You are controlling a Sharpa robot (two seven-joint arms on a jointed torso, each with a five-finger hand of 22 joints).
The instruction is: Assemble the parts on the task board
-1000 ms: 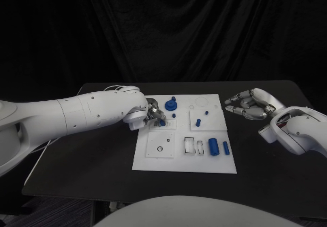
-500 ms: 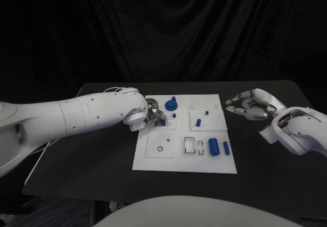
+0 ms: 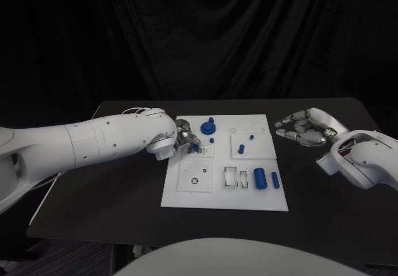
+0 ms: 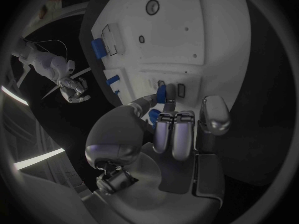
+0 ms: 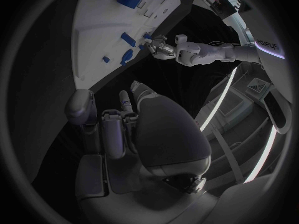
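Left hand (image 3: 187,141) pinching, right hand (image 3: 305,129) idle, fingers (image 3: 286,133) curled

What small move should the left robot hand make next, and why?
Probably press the small blue part straight down: the left robot hand pinches it over a slot near the task board's left edge, seemingly not seated yet.

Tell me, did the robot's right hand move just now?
No. The right hand hovers at the same spot beside the task board's right edge, fingers curled, holding nothing.

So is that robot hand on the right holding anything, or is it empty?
Empty. The right robot hand hovers beside the task board, fingers curled in with nothing in them.
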